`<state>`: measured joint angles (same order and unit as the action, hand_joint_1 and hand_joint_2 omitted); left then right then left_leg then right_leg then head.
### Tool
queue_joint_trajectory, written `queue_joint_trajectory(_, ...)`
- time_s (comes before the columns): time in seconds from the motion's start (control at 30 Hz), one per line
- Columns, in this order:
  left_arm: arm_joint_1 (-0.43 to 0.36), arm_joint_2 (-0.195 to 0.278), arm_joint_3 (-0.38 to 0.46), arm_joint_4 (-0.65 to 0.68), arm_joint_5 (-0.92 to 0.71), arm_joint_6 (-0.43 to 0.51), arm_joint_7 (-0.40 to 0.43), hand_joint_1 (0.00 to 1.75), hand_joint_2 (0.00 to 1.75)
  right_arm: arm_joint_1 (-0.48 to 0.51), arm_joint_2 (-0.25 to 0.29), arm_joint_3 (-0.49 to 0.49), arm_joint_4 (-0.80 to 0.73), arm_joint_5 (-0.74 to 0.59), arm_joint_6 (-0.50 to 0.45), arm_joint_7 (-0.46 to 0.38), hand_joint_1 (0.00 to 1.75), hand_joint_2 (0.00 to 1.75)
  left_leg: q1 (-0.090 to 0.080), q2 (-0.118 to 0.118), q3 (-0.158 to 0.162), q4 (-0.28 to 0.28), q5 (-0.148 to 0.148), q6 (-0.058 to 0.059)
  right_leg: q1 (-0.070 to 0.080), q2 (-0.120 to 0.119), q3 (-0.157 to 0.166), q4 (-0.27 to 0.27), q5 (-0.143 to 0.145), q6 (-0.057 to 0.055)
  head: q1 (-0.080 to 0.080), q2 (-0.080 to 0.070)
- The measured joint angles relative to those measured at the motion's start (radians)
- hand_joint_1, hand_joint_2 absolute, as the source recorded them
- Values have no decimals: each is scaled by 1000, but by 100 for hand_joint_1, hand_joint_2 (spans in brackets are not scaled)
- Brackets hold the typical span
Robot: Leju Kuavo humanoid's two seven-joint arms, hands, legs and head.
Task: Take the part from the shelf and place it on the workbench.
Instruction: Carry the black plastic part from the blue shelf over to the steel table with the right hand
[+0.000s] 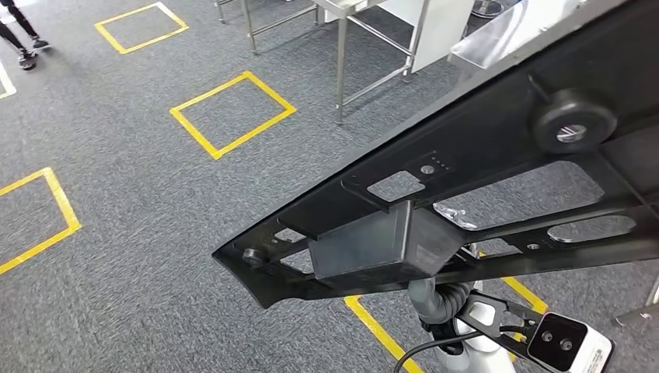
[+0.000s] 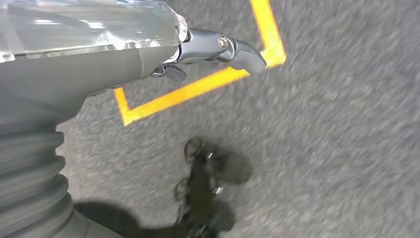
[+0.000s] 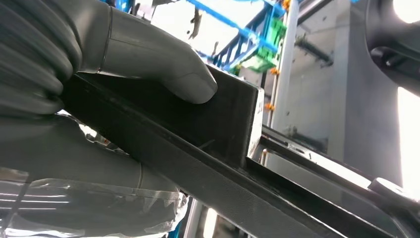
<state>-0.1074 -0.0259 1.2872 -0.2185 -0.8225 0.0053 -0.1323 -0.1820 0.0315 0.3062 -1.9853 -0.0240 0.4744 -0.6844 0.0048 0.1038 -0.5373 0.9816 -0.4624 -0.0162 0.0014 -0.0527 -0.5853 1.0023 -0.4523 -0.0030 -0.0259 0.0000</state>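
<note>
The part is a long black plastic panel with cut-outs, a boxy block and a round knob. It is held up in the air, slanting across the right of the head view. My right hand grips it, the thumb pressing on the boxy block and the fingers underneath. Below the part, the right arm's ribbed wrist shows. My left hand hangs over the carpet with a finger stretched out and nothing in it.
Grey carpet with yellow tape squares lies all around. Steel table legs stand at the top middle. A person's feet are at the far top left. A blue frame structure rises behind the part.
</note>
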Motion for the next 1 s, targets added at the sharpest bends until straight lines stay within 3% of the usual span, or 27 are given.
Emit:
queue_joint_trajectory(0.03, -1, 10, 6, -2, 4, 3, -2, 0, 175, 3, -1, 0, 0, 0, -1, 0, 175, 175, 2, 8, 3, -1, -2, -7, 0, 12, 0, -1, 1, -6, 0, 0)
queue_joint_trajectory(0.07, -3, 19, 11, -3, 7, 5, -4, 0, 175, 6, -1, -1, -1, 0, -2, 0, 175, 175, 4, 0, 5, 4, -9, -13, -1, 23, 1, -3, 2, -12, 0, 0)
queue_joint_trajectory(0.13, -5, 36, 20, -5, 11, 8, -6, 0, 175, 9, -2, -2, -1, -1, -4, 0, 175, 175, 8, -46, -18, 64, -50, -22, -6, 43, 6, -9, 5, -24, 0, 0)
queue_joint_trajectory(0.17, -4, 43, 25, -6, 13, 8, -6, 0, 175, 10, -2, -2, -1, -2, -4, 0, 175, 175, 10, -74, -45, 124, -82, -25, -6, 53, 7, -10, 6, -28, 0, 0)
queue_joint_trajectory(0.23, 2, 48, 33, -6, 14, 7, -6, 0, 175, 13, -2, -3, 0, -4, -4, 0, 175, 175, 10, -95, -120, 273, -145, -26, -3, 77, 7, -9, 5, -33, 0, 0)
queue_joint_trajectory(0.27, 4, 49, 35, -6, 15, 6, -7, 0, 175, 16, -2, -3, 1, -6, -3, 0, 175, 175, 10, -97, -145, 317, -154, -25, 0, 90, 7, -8, 5, -34, 0, 0)
queue_joint_trajectory(0.3, 5, 49, 36, -6, 15, 3, -8, 0, 175, 18, -2, -3, 2, -8, -1, 0, 175, 175, 10, -98, -154, 326, -143, -23, 2, 104, 8, -7, 5, -35, 0, 0)
queue_joint_trajectory(0.33, 5, 50, 37, -6, 14, 0, -10, 0, 175, 19, -2, -3, 3, -10, 1, 0, 175, 175, 10, -101, -141, 287, -111, -19, 3, 117, 10, -7, 4, -35, 0, 0)
queue_joint_trajectory(0.37, 4, 50, 37, -6, 14, -3, -13, 0, 175, 19, -2, -3, 4, -12, 2, 0, 175, 175, 10, -111, -109, 212, -65, -15, 4, 129, 13, -6, 3, -34, 0, 0)
queue_joint_trajectory(0.43, 3, 49, 37, -6, 12, -10, -21, 0, 175, 18, -2, -3, 5, -14, 4, 0, 175, 175, 10, -149, -42, 66, -6, -5, 5, 152, 15, -4, 1, -29, 0, 0)
queue_joint_trajectory(0.5, 3, 48, 37, -6, 9, -14, -28, 0, 175, 19, -2, -4, 7, -14, 5, 0, 175, 175, 7, -165, -17, 12, 3, 2, 2, 171, 10, -3, 2, -19, 0, 0)
queue_joint_trajectory(0.57, 0, 47, 37, -6, 5, -15, -31, 0, 175, 23, -2, -6, 8, -14, 4, 0, 175, 175, 6, -147, -14, 6, 8, 10, -1, 182, 6, -4, 3, -6, 0, 0)
queue_joint_trajectory(0.63, -3, 46, 36, -6, 3, -14, -32, 0, 175, 24, -2, -10, 8, -14, 4, 0, 175, 175, 9, -127, -9, -6, 13, 23, 2, 143, -8, 25, -19, 5, 0, 0)
queue_joint_trajectory(0.7, -2, 46, 36, -6, 2, -14, -31, 0, 175, 23, -2, -11, 8, -13, 4, 0, 175, 175, 9, -104, -7, -11, 14, 30, 2, 82, -63, 136, -79, 13, 0, 0)
queue_joint_trajectory(0.77, 2, 45, 36, -6, 2, -14, -28, 0, 175, 24, -2, -11, 11, -13, 4, 0, 175, 175, 7, -78, -7, -11, 12, 32, -4, 62, -132, 269, -130, 20, 0, 0)
queue_joint_trajectory(0.8, 2, 45, 37, -6, 3, -14, -27, 0, 175, 24, -2, -11, 13, -13, 5, 0, 175, 175, 7, -66, -6, -11, 10, 32, -7, 60, -148, 297, -131, 22, 0, 0)
queue_joint_trajectory(0.83, 1, 44, 37, -6, 4, -15, -26, 0, 175, 24, -2, -11, 14, -13, 5, 0, 175, 175, 7, -54, -5, -10, 8, 31, -9, 56, -140, 278, -110, 24, 0, 0)
queue_joint_trajectory(0.87, 0, 43, 37, -6, 4, -16, -26, 0, 175, 24, -2, -11, 15, -13, 5, 0, 175, 175, 7, -44, -2, -9, 5, 28, -11, 48, -110, 219, -74, 25, 0, 0)
queue_joint_trajectory(0.93, -2, 39, 37, -6, 5, -18, -26, 0, 175, 22, -2, -11, 16, -13, 3, 0, 175, 175, 4, -26, 5, -6, -3, 20, -9, 7, -31, 66, -13, 19, 0, 0)
queue_joint_trajectory(1.0, -2, 37, 37, -6, 5, -19, -27, 0, 175, 20, -2, -11, 16, -13, -1, 0, 175, 175, 0, -11, 10, -3, -10, 9, -3, -16, 3, -1, 3, 8, 0, 0)
